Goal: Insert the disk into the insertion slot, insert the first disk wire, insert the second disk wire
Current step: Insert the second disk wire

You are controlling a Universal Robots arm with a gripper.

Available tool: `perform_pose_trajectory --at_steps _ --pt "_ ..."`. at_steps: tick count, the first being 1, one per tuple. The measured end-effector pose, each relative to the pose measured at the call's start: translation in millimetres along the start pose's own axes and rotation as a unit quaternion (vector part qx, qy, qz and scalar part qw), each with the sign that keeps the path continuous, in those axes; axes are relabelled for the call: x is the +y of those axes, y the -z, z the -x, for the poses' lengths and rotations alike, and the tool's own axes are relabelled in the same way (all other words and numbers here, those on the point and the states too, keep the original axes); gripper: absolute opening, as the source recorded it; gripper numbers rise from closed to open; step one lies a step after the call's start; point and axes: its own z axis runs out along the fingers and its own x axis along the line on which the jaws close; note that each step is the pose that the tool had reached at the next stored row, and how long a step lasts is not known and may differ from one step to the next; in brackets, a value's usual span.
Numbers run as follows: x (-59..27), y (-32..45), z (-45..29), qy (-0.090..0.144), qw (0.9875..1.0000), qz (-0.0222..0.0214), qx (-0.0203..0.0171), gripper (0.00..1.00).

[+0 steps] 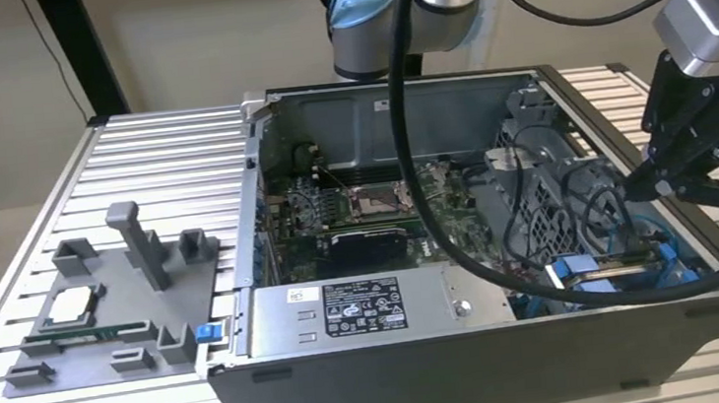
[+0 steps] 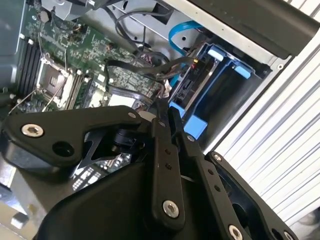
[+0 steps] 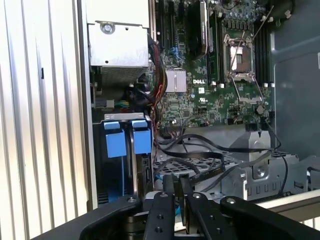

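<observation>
The disk's bright blue carrier [image 1: 600, 268] sits inside the insertion slot [image 1: 676, 252] at the near corner of the open computer case, on the exterior view's right. Its blue tabs [image 3: 114, 144] show in the first wrist view, and the blue frame [image 2: 194, 123] shows in the second wrist view. My black gripper [image 1: 639, 190] hangs just above that corner, shut, with nothing visible between its fingers [image 2: 161, 131]. A bundle of black wires [image 2: 150, 66] with a small connector runs to the end of the disk. A light blue cable [image 2: 179, 31] loops behind the bay.
The grey labelled power-supply box [image 1: 343, 312] lies along the case's near wall. The motherboard [image 3: 210, 95] fills the case floor. A grey fixture [image 1: 113, 314] with small parts stands on the slatted metal table [image 1: 160, 181] at the exterior view's left. A thick black hose [image 1: 417, 186] crosses the case.
</observation>
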Motion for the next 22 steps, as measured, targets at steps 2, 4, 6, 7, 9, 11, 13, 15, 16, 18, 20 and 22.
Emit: perform_pose_trajectory --at_steps 2,4,6,7,9,11,13,15,16,18,20,22 --pt "0.3 0.0 0.0 0.000 1.0000 0.0000 -0.0001 0.00" --pt "0.5 0.0 0.0 0.000 1.0000 0.0000 0.0000 0.00" --pt "0.6 0.0 0.0 0.000 1.0000 0.0000 0.0000 0.00" --pt "0.6 0.0 0.0 0.000 1.0000 0.0000 0.0000 0.00" --pt "0.6 0.0 0.0 0.000 1.0000 0.0000 0.0000 0.00" --pt "0.6 0.0 0.0 0.000 1.0000 0.0000 0.0000 0.00" --pt "1.0 -0.2 -0.4 0.000 1.0000 0.0000 0.0000 0.00" --pt "1.3 -1.3 -1.0 0.000 1.0000 0.0000 0.0000 0.00" --pt "1.3 -2.7 -1.5 0.000 1.0000 0.0000 0.0003 0.00" --pt "1.3 -6.1 -2.6 0.000 1.0000 -0.0001 0.0014 0.00" --pt "1.2 -9.5 -3.7 0.000 1.0000 -0.0002 0.0028 0.00" --pt "1.0 -13.0 -4.8 0.000 1.0000 -0.0003 0.0046 0.00"
